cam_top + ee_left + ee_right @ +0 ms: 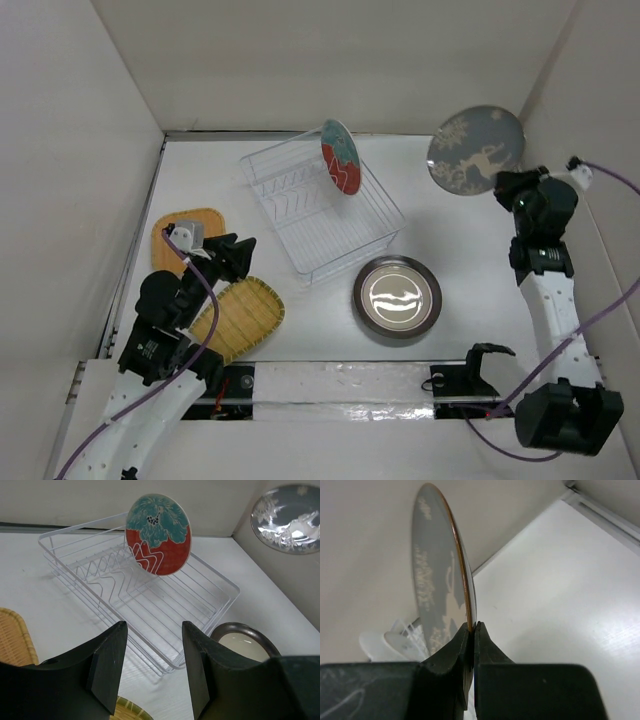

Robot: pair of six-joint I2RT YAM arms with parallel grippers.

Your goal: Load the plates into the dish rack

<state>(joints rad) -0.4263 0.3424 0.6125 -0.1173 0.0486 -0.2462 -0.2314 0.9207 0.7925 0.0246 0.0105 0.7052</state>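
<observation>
1. Step in hand: second plate of five. The red-and-teal plate [341,157] stands on edge in the dish rack [300,235], at the rack's far right end. The rack sits mid-worktop [470,260], towards the far edge.
2. The dark grey deer plate [476,150] is up off the worktop near the far right corner. Right claw [471,627] is clamped together on its rim, and the decorated face shows to the overhead view.
3. Right arm: stretched along the right edge, with the wrist turned in towards the centre.
4. Next move, my read: swing the plate left to the rack, turn it edge-on to the prongs, pick a free slot beside the red-and-teal plate, lower it, then release. The risk is clipping the seated plate.
5. Left arm: folded low at the near left corner. Left claw [153,630] hangs over the far end of the yellow woven plate [240,318] and aims at the rack, jaws apart with nothing between them.
6. Not yet loaded: the shiny metallic plate [397,297], flat just beside the rack's near right side; the orange woven plate [185,235] by the left edge; the yellow one.
</observation>
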